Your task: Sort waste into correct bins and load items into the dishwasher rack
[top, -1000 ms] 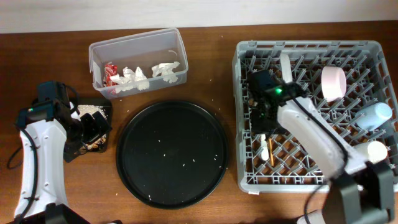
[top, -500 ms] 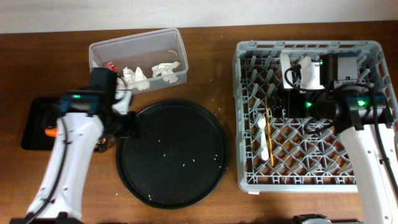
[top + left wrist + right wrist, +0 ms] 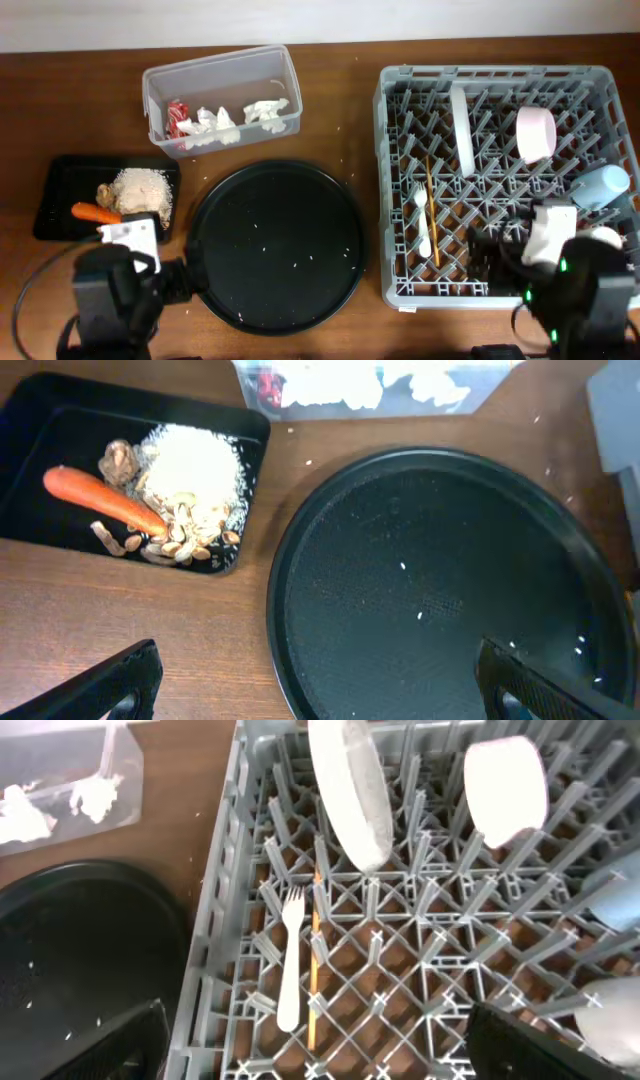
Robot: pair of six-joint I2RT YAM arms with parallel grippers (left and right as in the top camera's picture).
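The grey dishwasher rack (image 3: 392, 180) holds a white plate (image 3: 350, 785) on edge, a pinkish-white bowl (image 3: 505, 785), a light blue cup (image 3: 603, 185), a white cup (image 3: 606, 238), a white fork (image 3: 290, 960) and a chopstick (image 3: 315, 950). White tissues (image 3: 265, 110) and a red wrapper (image 3: 177, 115) lie in the clear tub (image 3: 222, 65). In the shallow black tray (image 3: 60, 420) are a carrot (image 3: 105, 500), rice (image 3: 195, 455), peanuts (image 3: 170, 545) and a brown lump (image 3: 120, 460). My left gripper (image 3: 325, 685) is open above the round tray's near left rim. Over the rack's front left part my right gripper (image 3: 325, 1045) stands open and empty.
The large round black tray (image 3: 277, 245) sits mid-table with a few pale specks on it. Both arm bases stand at the near edge, left (image 3: 120, 295) and right (image 3: 570, 295). Bare wooden table (image 3: 340, 100) shows between the tub and the rack.
Both arms have drawn back from the black tray and the rack's left part to the near table edge. The right gripper has opened. The black tray's contents now show uncovered.
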